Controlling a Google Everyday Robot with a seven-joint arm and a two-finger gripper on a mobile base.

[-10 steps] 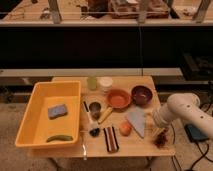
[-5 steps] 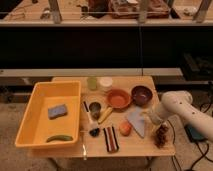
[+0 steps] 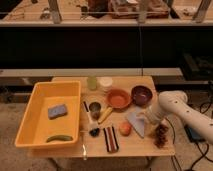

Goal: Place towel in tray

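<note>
The towel (image 3: 135, 123) lay flat near the right edge of the tabletop (image 3: 135, 146), well apart from the tray (image 3: 42, 127) at the left end. Thin and limp, it would probably sag and unfold once lifted, so a pinch at its folded right edge seemed best. The end effector (image 3: 146, 119) pointed down at that edge, jaws spread, with the arm bent in from the right

The wooden counter (image 3: 140, 146) is carrying a deep yellow plastic tray (image 3: 37, 117), a round orange bowl (image 3: 119, 98) and a folded grey-blue towel (image 3: 135, 122) by the gripper (image 3: 147, 118).
</note>
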